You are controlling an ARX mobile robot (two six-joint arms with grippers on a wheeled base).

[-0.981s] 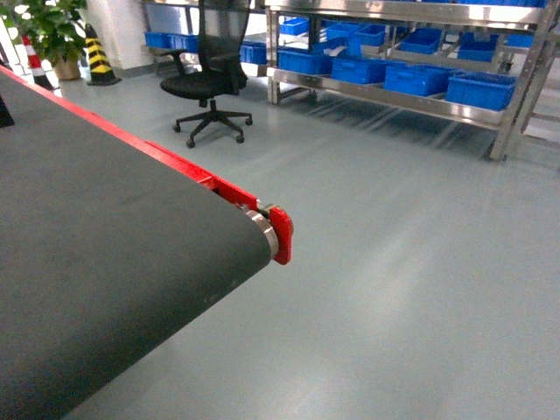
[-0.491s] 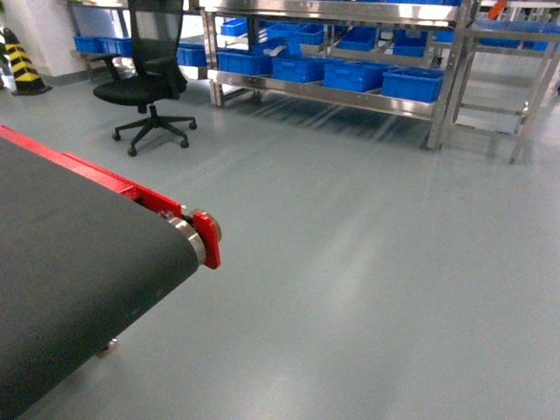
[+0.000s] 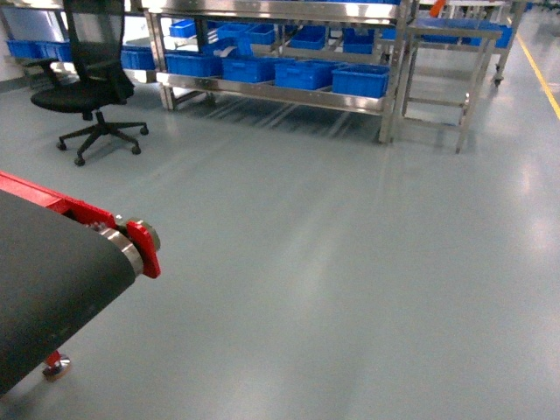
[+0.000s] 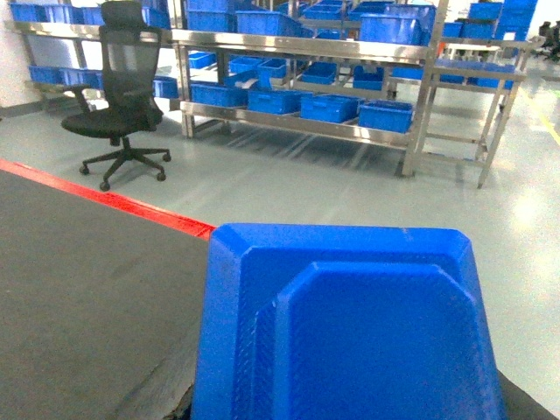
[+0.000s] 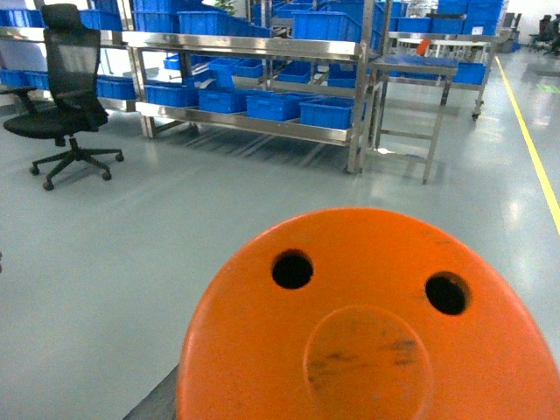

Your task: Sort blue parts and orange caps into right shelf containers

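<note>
We record a blue part [image 4: 346,328] with a smooth face, and an orange cap [image 5: 367,328] marked with dark scuffs and two black holes. We list a black conveyor belt [image 3: 44,289] edged in red, a black mesh office chair [image 3: 87,61], blue bins [image 3: 302,74] on a silver steel shelf [image 3: 280,94], and a grey-green floor [image 3: 350,262] with a yellow line [image 5: 529,131].

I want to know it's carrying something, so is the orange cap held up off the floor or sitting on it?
Off the floor: the orange cap fills the right wrist view's foreground, with the grey floor beyond. The gripper itself is hidden.
</note>
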